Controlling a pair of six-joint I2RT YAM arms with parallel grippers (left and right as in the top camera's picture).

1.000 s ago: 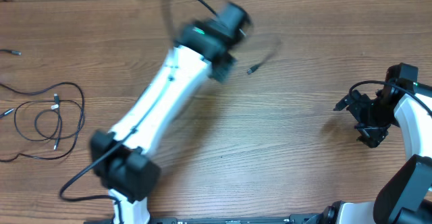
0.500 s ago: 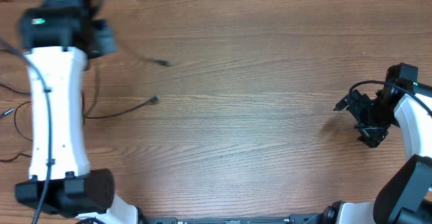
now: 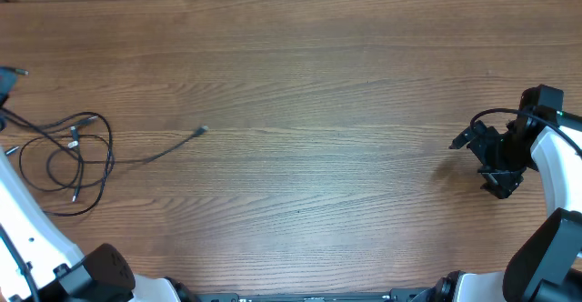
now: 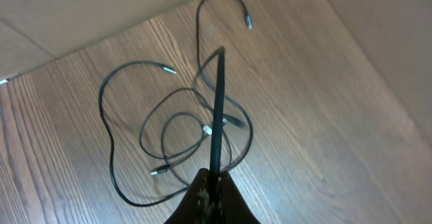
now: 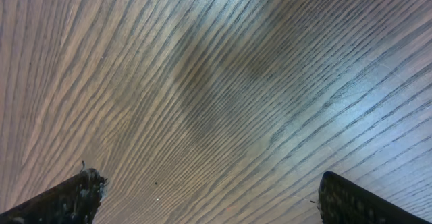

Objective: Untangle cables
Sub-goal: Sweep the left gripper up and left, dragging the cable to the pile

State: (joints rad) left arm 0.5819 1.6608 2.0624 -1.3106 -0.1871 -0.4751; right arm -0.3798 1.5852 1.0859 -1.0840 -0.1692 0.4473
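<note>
The cables [image 3: 75, 138] lie in a loose black tangle at the table's left side. One strand runs right from it to a small plug end [image 3: 202, 130]. In the left wrist view my left gripper [image 4: 212, 191] is shut on a thin black cable [image 4: 217, 102] that rises straight from the jaws. Under it the tangle [image 4: 144, 63] spreads in loops with silver-tipped plugs. The white left arm [image 3: 27, 234] shows overhead, at the left edge. My right gripper [image 3: 496, 164] hangs open at the far right; its fingers [image 5: 77, 191] frame bare wood.
The wooden table [image 3: 327, 84] fills the overhead view. A pale wall or board [image 4: 378, 28] borders the table beyond the tangle in the left wrist view. A small plug [image 3: 20, 72] lies at the far left edge.
My left arm has swung from the table's far middle to the far left edge, carrying its cable along. The trailing plug end moved left too. The right arm has not moved.
</note>
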